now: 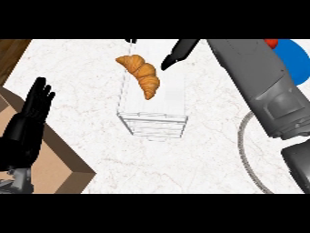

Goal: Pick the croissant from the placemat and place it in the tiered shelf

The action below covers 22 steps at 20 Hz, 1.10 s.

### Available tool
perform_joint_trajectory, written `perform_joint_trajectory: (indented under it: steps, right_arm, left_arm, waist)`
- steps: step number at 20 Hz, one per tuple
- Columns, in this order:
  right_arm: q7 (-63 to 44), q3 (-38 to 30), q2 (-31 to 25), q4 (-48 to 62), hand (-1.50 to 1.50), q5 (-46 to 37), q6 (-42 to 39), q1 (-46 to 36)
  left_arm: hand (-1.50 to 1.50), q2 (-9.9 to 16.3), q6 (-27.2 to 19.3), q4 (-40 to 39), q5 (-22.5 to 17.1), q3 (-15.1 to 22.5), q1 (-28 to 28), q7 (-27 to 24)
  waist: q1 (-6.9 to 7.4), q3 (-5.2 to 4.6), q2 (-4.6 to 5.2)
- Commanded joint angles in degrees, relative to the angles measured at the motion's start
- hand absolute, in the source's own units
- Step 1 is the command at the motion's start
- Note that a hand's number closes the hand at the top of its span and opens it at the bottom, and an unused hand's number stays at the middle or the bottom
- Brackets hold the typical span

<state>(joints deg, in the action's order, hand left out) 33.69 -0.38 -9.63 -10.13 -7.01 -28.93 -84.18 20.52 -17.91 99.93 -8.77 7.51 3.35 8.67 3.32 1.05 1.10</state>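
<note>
A golden croissant [141, 73] lies on top of the white tiered shelf [154, 123] in the middle of the marble counter. My right hand [177, 53] hovers just right of and beyond the croissant, fingers straight, apart from it and holding nothing. Its grey forearm runs down the right side of the view. My left hand [30, 118] rests open at the left edge, fingers up. A round blue thing [297, 59] shows at the far right, partly hidden by the right forearm.
A brown cardboard box [50, 159] stands at the lower left under my left hand. A small red thing [271, 43] sits by the round blue thing's top edge. The round placemat's grey rim curves across the counter at lower right [246, 154].
</note>
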Motion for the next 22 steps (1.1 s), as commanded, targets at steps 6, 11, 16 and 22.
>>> perform_joint_trajectory:
  steps: [6,11,16,22]
  right_arm:
    - [-6.37,-4.93,-12.44,5.55,-1.50,3.53,-5.84,-1.97]
    - [-6.06,-4.83,-17.30,5.47,-1.50,3.16,-8.99,-1.15]
    - [-4.36,-4.65,-20.20,4.45,-1.50,2.96,-13.42,1.08]
    - [-5.45,-5.18,-22.01,3.40,-1.50,3.48,-15.28,1.31]
  left_arm:
    - [0.00,-1.08,0.47,-0.80,-1.20,-0.23,1.57,-1.09]
    - [0.00,-1.06,-0.02,-0.68,-0.32,1.31,2.70,-0.97]
    - [0.00,-1.00,0.90,-0.98,-1.13,1.57,3.44,-1.96]
    - [0.00,-0.78,0.25,0.92,-0.39,3.17,3.62,-0.55]
  waist:
    - [1.81,-1.08,1.42]
    - [2.94,-0.99,2.29]
    - [3.44,-0.91,2.86]
    - [4.70,-0.78,2.98]
